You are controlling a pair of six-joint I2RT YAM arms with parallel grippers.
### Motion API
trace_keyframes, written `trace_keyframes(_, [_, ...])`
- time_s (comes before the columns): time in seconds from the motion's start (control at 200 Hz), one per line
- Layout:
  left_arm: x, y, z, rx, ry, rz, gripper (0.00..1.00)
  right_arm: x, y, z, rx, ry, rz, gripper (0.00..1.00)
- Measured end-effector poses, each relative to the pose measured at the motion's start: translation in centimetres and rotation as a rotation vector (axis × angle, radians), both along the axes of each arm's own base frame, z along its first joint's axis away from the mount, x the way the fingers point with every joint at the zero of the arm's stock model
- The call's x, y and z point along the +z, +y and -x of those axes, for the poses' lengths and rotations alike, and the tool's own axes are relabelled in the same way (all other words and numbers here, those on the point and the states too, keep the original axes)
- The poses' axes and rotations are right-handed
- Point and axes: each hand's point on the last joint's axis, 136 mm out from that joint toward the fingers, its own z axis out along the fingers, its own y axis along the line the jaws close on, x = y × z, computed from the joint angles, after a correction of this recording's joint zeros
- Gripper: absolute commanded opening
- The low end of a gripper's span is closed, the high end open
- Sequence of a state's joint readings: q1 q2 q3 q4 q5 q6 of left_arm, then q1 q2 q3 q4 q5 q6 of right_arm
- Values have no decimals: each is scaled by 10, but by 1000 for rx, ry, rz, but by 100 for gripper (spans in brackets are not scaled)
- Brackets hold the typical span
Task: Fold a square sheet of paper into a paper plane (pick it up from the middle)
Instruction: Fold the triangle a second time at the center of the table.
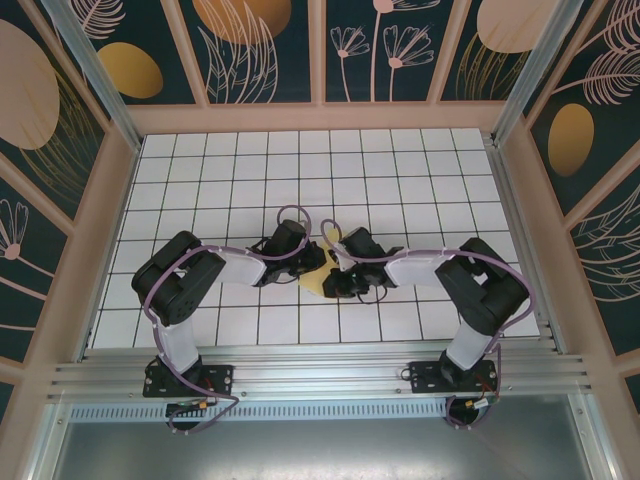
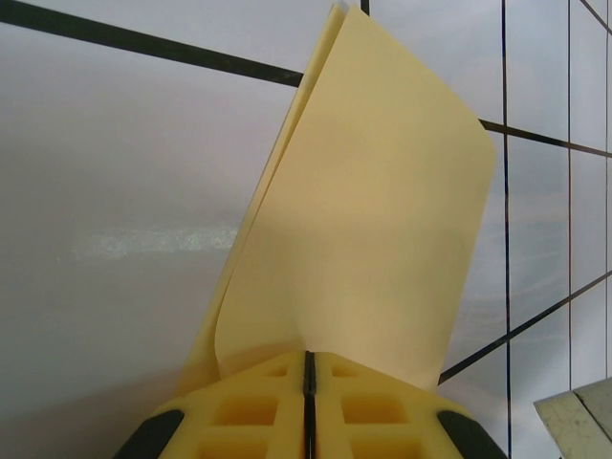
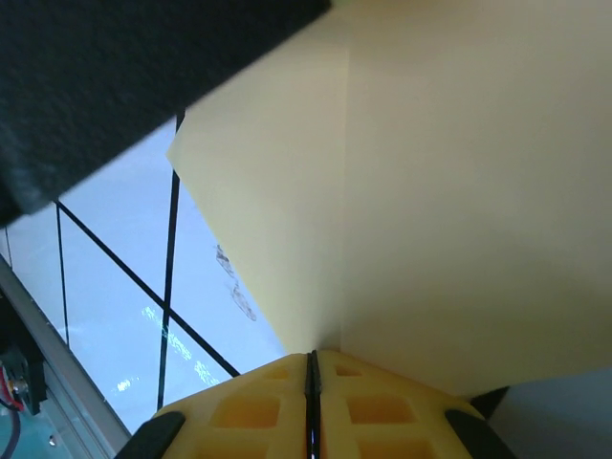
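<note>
Two arms meet over the tiled counter (image 1: 400, 170), midway between its left and right edges and nearer its near edge than its far one. The pale-yellow paper (image 1: 313, 283) lies between them, largely covered by both wrists. The left pincer (image 2: 308, 375) is clamped on one edge of the paper, its jaws pressed together with two layers fanning out from the grip. The right pincer (image 3: 311, 375) is likewise clamped on the paper, jaws together, at a straight crease running away from the grip.
</note>
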State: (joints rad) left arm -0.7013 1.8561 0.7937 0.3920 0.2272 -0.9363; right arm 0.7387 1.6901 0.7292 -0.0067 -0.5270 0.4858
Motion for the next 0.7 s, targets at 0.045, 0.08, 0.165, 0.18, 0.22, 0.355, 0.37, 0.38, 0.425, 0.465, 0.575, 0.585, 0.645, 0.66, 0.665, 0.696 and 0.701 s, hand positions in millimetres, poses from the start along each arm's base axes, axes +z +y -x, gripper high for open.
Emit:
trace_keyframes(0.045, [0,0,0,-1,0,0,10,0,-2,1,-11,6,-13,11])
trace_keyframes(0.08, [0,0,0,-1,0,0,9,0,-4,2,-19,13,-21,11])
trace_keyframes(0.165, [0,-1,1,-2,1,0,9,0,-5,2,-32,21,-27,11])
trace_keyframes(0.18, [0,-1,1,-2,1,0,9,0,-5,2,-32,20,-28,11])
trace_keyframes(0.22, [0,-1,1,-2,1,0,10,0,-5,2,-36,23,-29,11])
trace_keyframes(0.355, [0,-1,1,-2,1,0,9,0,-6,7,-31,30,-20,11])
trace_keyframes(0.37, [0,-1,1,-2,1,0,10,0,-6,8,-29,33,-19,11])
trace_keyframes(0.38, [0,-1,1,-2,1,0,9,0,-6,8,-28,35,-17,11])
trace_keyframes(0.425, [0,-1,1,-2,1,0,10,0,-7,10,-26,42,-13,11])
trace_keyframes(0.465, [0,-1,1,-2,1,0,9,0,-7,11,-25,46,-12,11])
trace_keyframes(0.575, [0,-1,1,-2,1,0,9,-1,-9,13,-27,52,-10,11])
trace_keyframes(0.585, [0,-1,1,-2,1,0,9,0,-9,14,-27,51,-10,11])
trace_keyframes(0.645, [0,-1,1,-2,1,0,9,-1,-11,16,-32,56,-14,11])
trace_keyframes(0.66, [0,-1,1,-2,1,0,9,-1,-12,16,-34,57,-15,11])
trace_keyframes(0.665, [0,-1,1,-2,1,0,9,-1,-12,16,-34,57,-16,11])
trace_keyframes(0.696, [0,-1,1,-2,1,0,10,-1,-13,17,-43,64,-20,11])
trace_keyframes(0.701, [0,-1,1,-2,1,0,9,-1,-13,17,-44,64,-20,11])
